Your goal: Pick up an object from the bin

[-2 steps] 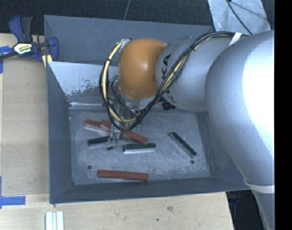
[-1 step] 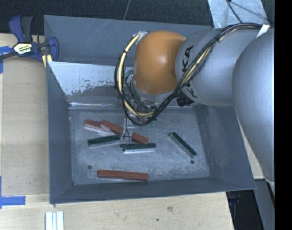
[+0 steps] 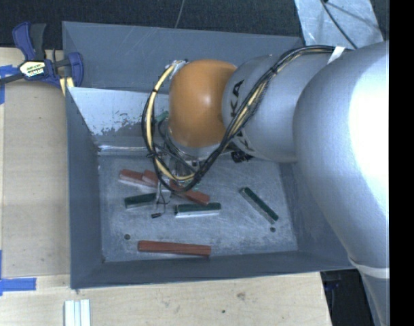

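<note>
The pick looks not yet done: every piece in sight lies flat on the floor of the grey bin [image 3: 83, 202], and none is lifted. The pincer [image 3: 161, 194] hangs low over the cluster left of the floor's middle, beneath the orange cover [image 3: 197, 104]. Whether it is spread or pressed together cannot be told. Nearest it lie a dark green bar [image 3: 140, 200], a short reddish bar [image 3: 134, 176] toward the back wall, and a grey-green bar [image 3: 197, 210]. A slanted green bar [image 3: 259, 204] lies apart toward the right wall, and a long red-brown bar [image 3: 174, 248] along the front edge. Closing on one piece and lifting it remain.
</note>
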Controlling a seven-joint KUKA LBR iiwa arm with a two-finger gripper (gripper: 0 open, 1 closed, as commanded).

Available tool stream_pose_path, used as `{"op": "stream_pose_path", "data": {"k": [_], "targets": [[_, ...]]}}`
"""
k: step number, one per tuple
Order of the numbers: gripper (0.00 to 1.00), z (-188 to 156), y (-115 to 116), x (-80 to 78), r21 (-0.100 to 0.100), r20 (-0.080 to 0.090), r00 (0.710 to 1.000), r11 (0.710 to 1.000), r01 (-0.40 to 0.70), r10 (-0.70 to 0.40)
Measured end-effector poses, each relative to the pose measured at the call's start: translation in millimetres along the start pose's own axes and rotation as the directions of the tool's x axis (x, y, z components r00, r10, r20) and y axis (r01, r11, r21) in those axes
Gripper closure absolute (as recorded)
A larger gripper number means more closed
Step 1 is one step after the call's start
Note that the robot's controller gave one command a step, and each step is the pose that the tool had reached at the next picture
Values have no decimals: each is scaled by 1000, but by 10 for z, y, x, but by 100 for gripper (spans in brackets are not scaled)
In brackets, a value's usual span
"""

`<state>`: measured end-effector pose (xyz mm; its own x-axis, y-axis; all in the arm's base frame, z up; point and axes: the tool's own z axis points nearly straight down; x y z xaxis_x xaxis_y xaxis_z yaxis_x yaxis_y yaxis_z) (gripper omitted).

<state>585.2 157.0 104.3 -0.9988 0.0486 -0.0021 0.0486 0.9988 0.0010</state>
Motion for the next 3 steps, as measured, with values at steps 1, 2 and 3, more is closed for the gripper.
{"op": "stream_pose_path", "data": {"k": [1, 2, 3], "targets": [[0, 364, -111, 82, 1, -2, 992, 992, 125, -125], [100, 340, -81, 149, 0, -1, 997, 997, -73, 73], [100, 340, -82, 149, 0, -1, 997, 997, -74, 74]]}}
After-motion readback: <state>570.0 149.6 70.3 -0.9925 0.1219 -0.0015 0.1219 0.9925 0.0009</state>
